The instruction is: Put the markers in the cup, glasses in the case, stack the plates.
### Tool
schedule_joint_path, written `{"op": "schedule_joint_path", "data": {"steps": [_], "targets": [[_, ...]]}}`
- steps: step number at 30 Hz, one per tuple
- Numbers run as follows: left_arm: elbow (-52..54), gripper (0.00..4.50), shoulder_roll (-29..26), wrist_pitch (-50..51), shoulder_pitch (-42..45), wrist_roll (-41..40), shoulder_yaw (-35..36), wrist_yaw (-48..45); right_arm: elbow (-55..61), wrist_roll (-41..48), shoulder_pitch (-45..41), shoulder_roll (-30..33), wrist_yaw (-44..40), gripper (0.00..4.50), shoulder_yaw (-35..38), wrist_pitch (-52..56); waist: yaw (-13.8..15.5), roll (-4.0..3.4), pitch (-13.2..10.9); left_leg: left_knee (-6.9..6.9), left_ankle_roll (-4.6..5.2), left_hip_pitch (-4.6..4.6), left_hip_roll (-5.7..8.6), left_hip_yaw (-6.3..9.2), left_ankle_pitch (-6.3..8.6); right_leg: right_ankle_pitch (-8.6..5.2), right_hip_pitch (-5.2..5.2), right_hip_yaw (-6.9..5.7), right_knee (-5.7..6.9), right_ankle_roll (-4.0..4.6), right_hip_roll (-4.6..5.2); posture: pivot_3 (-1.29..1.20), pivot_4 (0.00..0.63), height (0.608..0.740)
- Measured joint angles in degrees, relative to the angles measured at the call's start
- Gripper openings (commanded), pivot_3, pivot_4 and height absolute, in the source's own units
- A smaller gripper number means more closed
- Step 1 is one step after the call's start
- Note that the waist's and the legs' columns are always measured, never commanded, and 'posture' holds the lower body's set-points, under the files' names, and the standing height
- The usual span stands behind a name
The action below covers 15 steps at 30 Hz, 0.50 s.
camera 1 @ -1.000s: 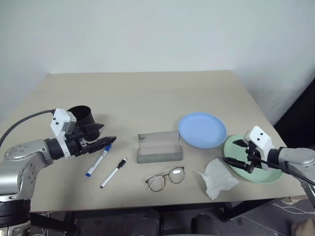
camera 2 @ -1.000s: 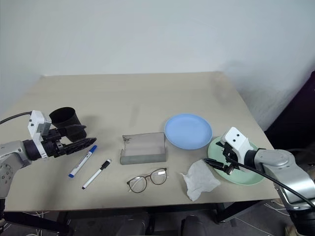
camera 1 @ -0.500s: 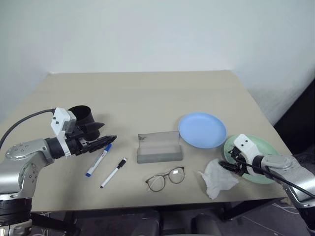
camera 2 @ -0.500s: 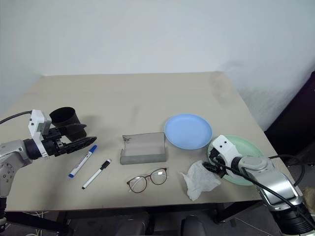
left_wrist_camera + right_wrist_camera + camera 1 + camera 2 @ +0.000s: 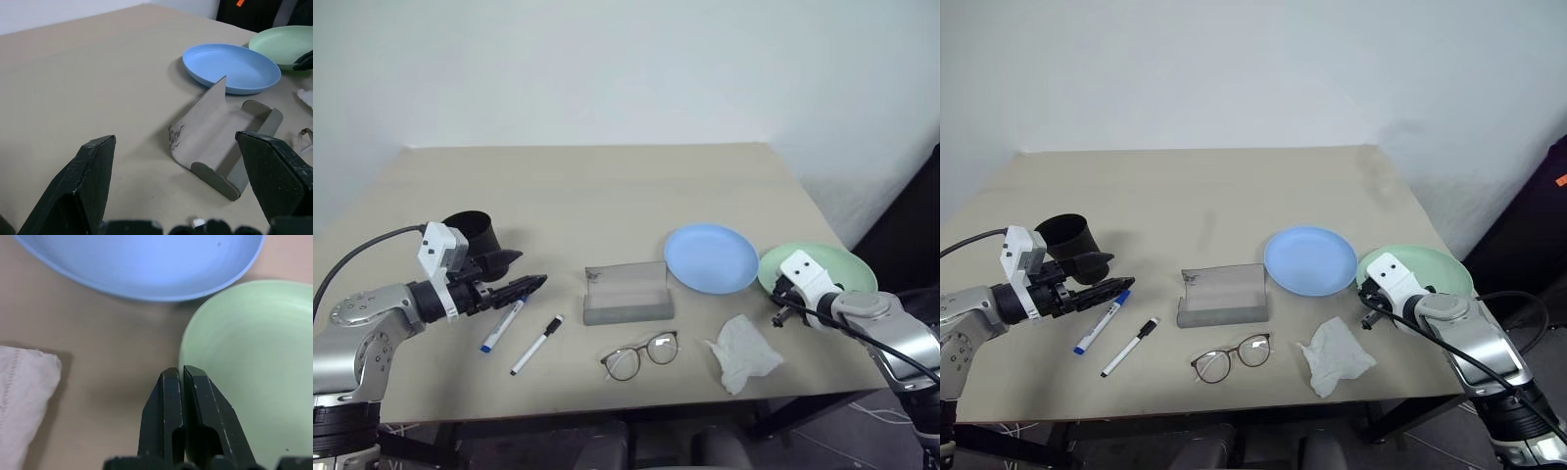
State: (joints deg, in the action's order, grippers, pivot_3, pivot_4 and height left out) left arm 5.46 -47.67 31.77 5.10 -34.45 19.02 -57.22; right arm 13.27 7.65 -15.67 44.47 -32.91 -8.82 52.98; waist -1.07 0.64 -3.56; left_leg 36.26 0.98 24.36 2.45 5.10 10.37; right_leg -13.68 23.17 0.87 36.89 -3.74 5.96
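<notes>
We are seeing two markers (image 5: 519, 329), one cup (image 5: 470, 231), one glasses (image 5: 641, 353), one case (image 5: 626, 293), blue plate (image 5: 710, 258) and green plate (image 5: 822, 264) spread across the desk; a tissue (image 5: 742, 352) is lying beside them. Our right gripper (image 5: 180, 377) is pinching the green plate's rim; our left gripper (image 5: 181, 161) is hanging wide.

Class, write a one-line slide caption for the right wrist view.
Right gripper, shut, at the rim of the green plate, beside the blue plate and white tissue.

Silver-grey metal arms w/ black cables along them. White boxy wrist modules, two dark dots on the right one. Grippers: left gripper (image 5: 524, 286) & right gripper (image 5: 777, 320), black wedge fingers (image 5: 85, 186), edges scuffed.
</notes>
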Motion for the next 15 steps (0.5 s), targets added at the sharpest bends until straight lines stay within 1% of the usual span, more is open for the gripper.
{"op": "schedule_joint_path", "data": {"steps": [6, 8, 13, 15], "targets": [[-0.01, 4.18, 0.0, 0.0, 0.04, 0.0, 0.0, 0.25, -8.41, -5.65, -3.47, 0.28, 3.28, 0.03, -0.97, -5.92, -0.02, -0.06, 0.0, -0.04, 0.0, 0.06, 0.08, -0.09, 0.0, 0.22, 0.14, 0.01, 0.03, 0.14, -0.02, 0.0, 0.0, 0.704], [-0.01, 4.18, 0.0, 0.0, 0.1, 0.0, 0.0, 0.32, -9.97, -6.92, -5.33, -0.57, 4.58, 0.03, -0.64, -8.85, -0.07, -0.1, 0.02, -0.07, 0.0, 0.05, 0.06, -0.15, 0.0, 0.31, 0.18, 0.01, 0.04, 0.23, -0.06, 0.0, 0.0, 0.704], [0.0, 4.18, 0.0, 0.01, 0.8, -0.02, -0.01, 0.47, -10.59, -6.72, -9.14, -5.29, 5.15, 0.03, 1.3, -15.19, -0.3, -0.1, 0.02, -0.09, 0.19, 0.04, -0.02, -0.25, -0.12, 0.34, 0.15, 0.01, 0.08, 0.24, -0.1, 0.0, 0.0, 0.704], [-0.02, 4.18, 0.0, 0.02, 0.9, -0.01, -0.01, 0.55, -10.5, -4.34, -10.62, -8.04, 3.46, 0.03, 2.47, -16.15, -0.3, -0.11, 0.02, -0.09, 0.2, 0.04, -0.02, -0.24, -0.12, 0.34, 0.13, 0.01, 0.07, 0.24, -0.11, 0.0, 0.0, 0.704]]}}
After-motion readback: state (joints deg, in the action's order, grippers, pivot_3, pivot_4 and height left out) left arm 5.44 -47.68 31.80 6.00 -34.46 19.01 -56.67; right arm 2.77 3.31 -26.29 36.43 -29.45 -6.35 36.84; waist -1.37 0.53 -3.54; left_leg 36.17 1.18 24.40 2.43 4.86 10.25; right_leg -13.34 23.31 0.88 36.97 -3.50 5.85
